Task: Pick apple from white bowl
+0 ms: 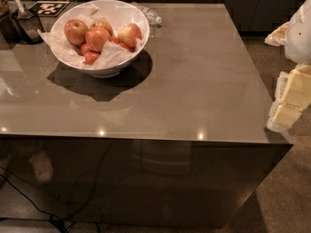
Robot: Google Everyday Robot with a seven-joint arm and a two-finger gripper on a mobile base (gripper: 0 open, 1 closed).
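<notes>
The white bowl (pixel 112 68) sits at the far left of the glossy brown worktop (pixel 194 81), and the apple (pixel 97 37) lies on top among others. It is best approached from above, clear of its neighbours. Carpet (pixel 286 193) lies to the right. The tool (pixel 289 101) hangs past the right edge; it is open.

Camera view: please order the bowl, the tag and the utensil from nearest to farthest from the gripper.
The gripper is at the right edge.
1. bowl, back left, nearest.
2. tag, behind the bowl, far-left corner.
3. utensil, left of the tag.
</notes>
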